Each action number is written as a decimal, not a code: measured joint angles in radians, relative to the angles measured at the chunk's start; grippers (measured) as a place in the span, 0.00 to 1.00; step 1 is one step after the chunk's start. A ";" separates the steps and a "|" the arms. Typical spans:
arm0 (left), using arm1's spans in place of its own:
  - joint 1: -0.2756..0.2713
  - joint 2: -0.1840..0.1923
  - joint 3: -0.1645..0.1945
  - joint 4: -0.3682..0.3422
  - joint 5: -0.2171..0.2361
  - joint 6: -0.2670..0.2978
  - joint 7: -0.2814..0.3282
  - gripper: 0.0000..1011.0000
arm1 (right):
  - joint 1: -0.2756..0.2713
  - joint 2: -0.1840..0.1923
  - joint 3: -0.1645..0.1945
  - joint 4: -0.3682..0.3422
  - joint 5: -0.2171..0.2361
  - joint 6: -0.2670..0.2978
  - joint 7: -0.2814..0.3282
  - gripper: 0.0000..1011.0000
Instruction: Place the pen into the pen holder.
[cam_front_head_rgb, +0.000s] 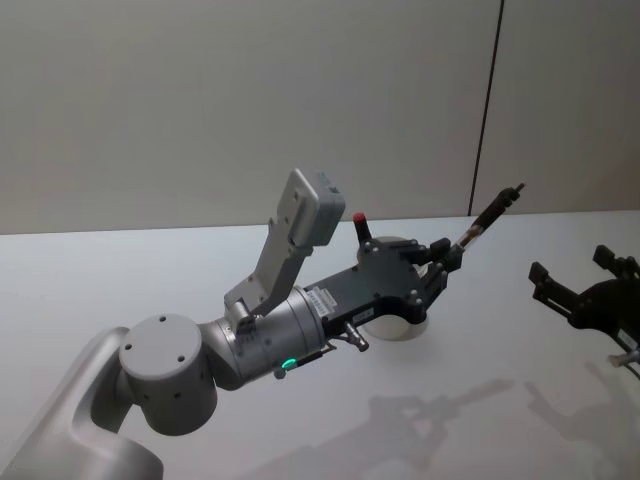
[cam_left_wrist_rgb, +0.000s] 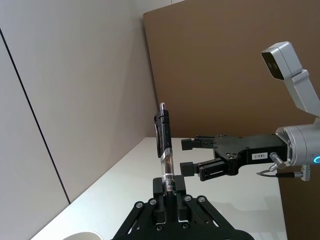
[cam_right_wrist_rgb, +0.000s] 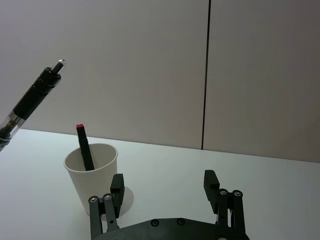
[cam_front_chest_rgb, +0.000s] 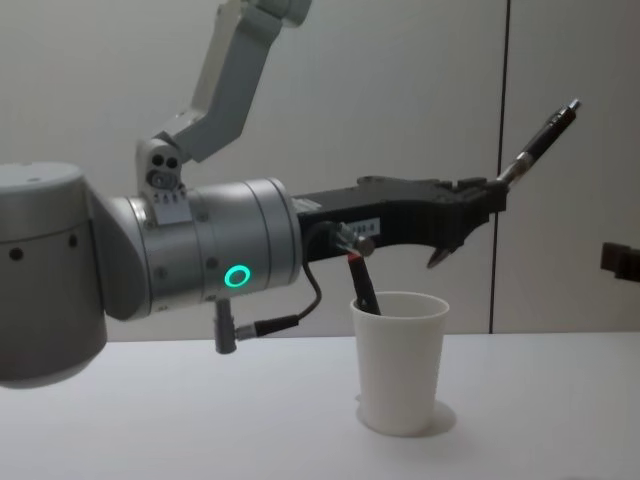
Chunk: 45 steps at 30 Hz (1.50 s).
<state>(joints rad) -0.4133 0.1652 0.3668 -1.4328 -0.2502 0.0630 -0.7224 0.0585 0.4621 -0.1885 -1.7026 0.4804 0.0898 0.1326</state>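
Mid-frame in the chest view, the left gripper (cam_front_chest_rgb: 486, 200) pinches the pen (cam_front_chest_rgb: 540, 135), tilted toward the upper right, above the pen holder (cam_front_chest_rgb: 400, 360) containing what looks like another pen (cam_front_chest_rgb: 365, 285). At the head view's right edge, the right gripper (cam_front_head_rgb: 570, 268) gapes empty.
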 joint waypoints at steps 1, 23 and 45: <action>0.000 0.000 0.000 0.000 0.000 0.000 0.000 0.14 | -0.001 0.001 0.000 -0.001 0.000 -0.003 0.003 0.99; -0.002 -0.002 0.002 0.003 0.000 -0.001 -0.003 0.14 | -0.068 0.036 0.029 -0.054 0.155 -0.106 0.126 0.99; -0.003 -0.002 0.002 0.003 0.000 -0.001 -0.003 0.14 | -0.124 0.041 0.043 -0.136 0.364 -0.129 0.193 0.99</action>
<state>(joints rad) -0.4158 0.1634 0.3685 -1.4300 -0.2502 0.0622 -0.7253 -0.0660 0.5030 -0.1457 -1.8386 0.8439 -0.0395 0.3255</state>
